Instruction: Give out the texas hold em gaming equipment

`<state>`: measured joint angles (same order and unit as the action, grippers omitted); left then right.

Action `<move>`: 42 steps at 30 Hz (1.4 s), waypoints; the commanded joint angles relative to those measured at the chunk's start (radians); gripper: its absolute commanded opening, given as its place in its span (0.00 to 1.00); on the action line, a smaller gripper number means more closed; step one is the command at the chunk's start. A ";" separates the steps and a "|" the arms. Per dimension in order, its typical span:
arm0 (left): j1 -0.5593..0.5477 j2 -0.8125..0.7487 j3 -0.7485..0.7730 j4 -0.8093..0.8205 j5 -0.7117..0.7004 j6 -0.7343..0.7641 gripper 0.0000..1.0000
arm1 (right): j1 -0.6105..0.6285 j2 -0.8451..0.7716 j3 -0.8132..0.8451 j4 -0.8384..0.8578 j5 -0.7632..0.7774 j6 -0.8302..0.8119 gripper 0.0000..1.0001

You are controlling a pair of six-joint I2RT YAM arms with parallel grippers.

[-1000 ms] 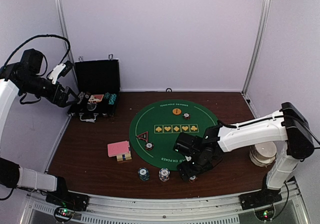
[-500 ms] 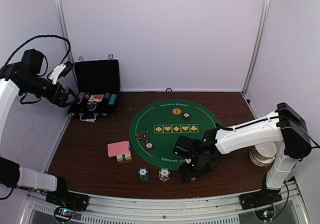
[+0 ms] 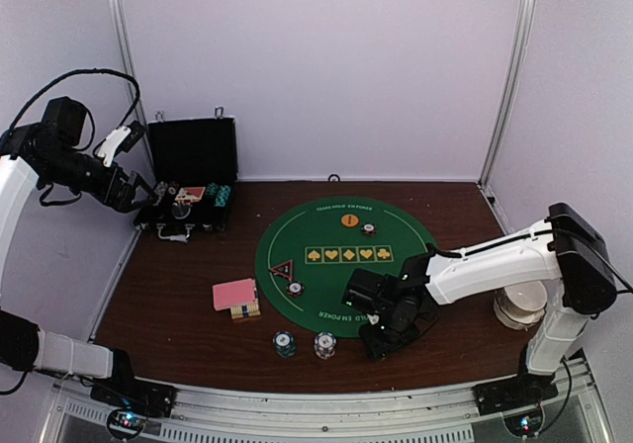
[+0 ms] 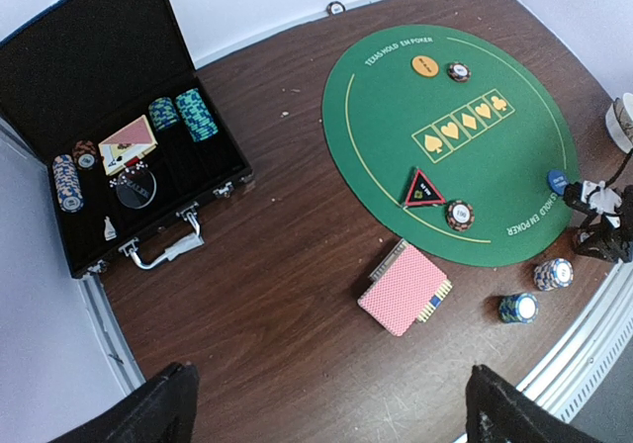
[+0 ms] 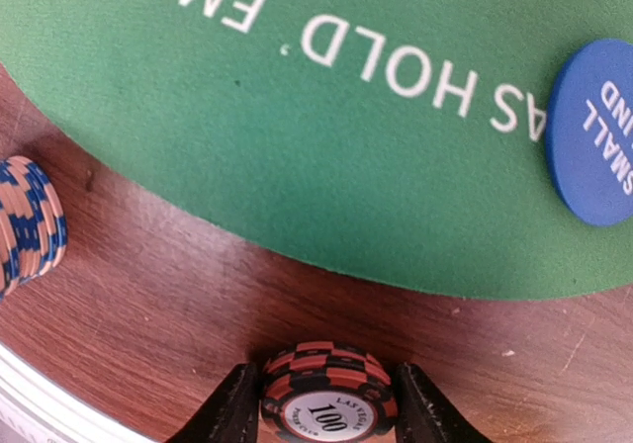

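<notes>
My right gripper (image 3: pixel 380 342) is low over the wood just in front of the green mat (image 3: pixel 326 233). In the right wrist view its gripper (image 5: pixel 328 408) is shut on a red-black chip stack (image 5: pixel 328 396) marked 100, which rests on the table. The blue disc button (image 5: pixel 593 132) lies on the mat's edge beyond it. A teal chip stack (image 3: pixel 284 343) and a white one (image 3: pixel 324 344) stand to the left. The pink-backed cards (image 3: pixel 235 295), triangle marker (image 3: pixel 282 270) and orange button (image 3: pixel 349 221) lie still. My left gripper (image 4: pixel 331 413) is open and empty, high by the case.
The open black case (image 3: pixel 188 166) at the back left holds more chips and cards. A white paper cup (image 3: pixel 520 305) stands at the right by the right arm's base. Single chips lie on the mat (image 3: pixel 295 288) (image 3: pixel 368 229). The table's front edge is close to the chip stacks.
My right gripper has shifted slightly left and down over the red-black chip stack, which earlier showed just in front of it. The left arm has not moved.
</notes>
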<state>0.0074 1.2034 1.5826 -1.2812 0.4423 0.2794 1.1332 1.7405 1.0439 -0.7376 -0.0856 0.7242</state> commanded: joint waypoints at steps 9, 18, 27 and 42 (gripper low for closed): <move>0.007 -0.003 0.028 0.009 0.006 0.010 0.98 | 0.007 -0.076 0.087 -0.120 0.027 -0.030 0.37; 0.007 -0.002 0.034 0.009 0.011 0.009 0.98 | -0.113 -0.118 0.172 -0.229 0.126 -0.096 0.32; 0.006 -0.009 0.037 0.003 0.004 0.010 0.98 | -0.365 -0.058 0.142 -0.147 0.137 -0.194 0.32; 0.006 -0.014 0.034 0.000 -0.003 0.024 0.97 | -0.438 0.038 0.036 -0.025 0.112 -0.202 0.41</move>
<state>0.0074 1.2022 1.5936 -1.2846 0.4416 0.2874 0.7097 1.7641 1.1030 -0.8040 0.0219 0.5262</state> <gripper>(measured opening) 0.976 0.399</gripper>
